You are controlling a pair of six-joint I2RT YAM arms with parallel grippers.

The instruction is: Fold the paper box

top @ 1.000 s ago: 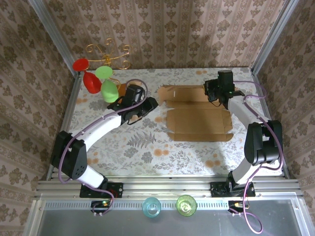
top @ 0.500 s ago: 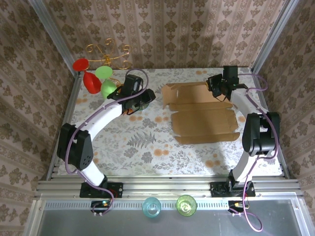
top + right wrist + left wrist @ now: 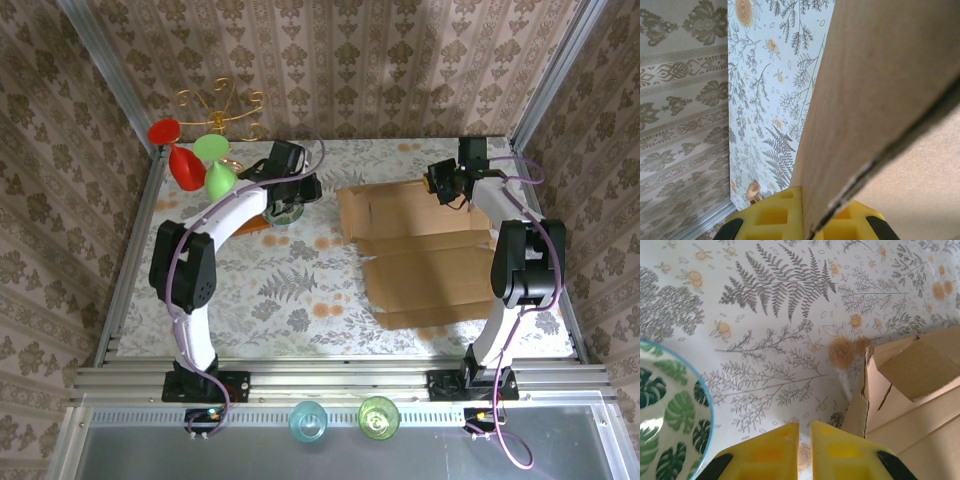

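Note:
The paper box [image 3: 415,250] lies flat and unfolded on the right half of the table, a large brown cardboard sheet with flaps. My right gripper [image 3: 447,186] is at its far right corner. In the right wrist view a cardboard flap [image 3: 880,75] runs between the yellow fingers, and the right gripper [image 3: 815,200] is shut on it. My left gripper [image 3: 292,190] hangs at the far middle of the table, left of the box and apart from it. In the left wrist view the left gripper [image 3: 805,427] is slightly open with nothing in it, and the box's left corner [image 3: 910,375] is just to its right.
A leaf-patterned bowl [image 3: 283,209] sits under the left gripper, seen also as a blue-rimmed bowl [image 3: 665,410]. An orange-brown board [image 3: 250,226] lies beside it. Red and green plastic glasses [image 3: 195,160] and a gold rack [image 3: 222,105] stand at the back left. Two cups [image 3: 308,421] stand on the front rail.
The right gripper has pulled the box to the right and turned it, so it now reaches nearer the front. The left arm has swung to the far middle, over the bowl.

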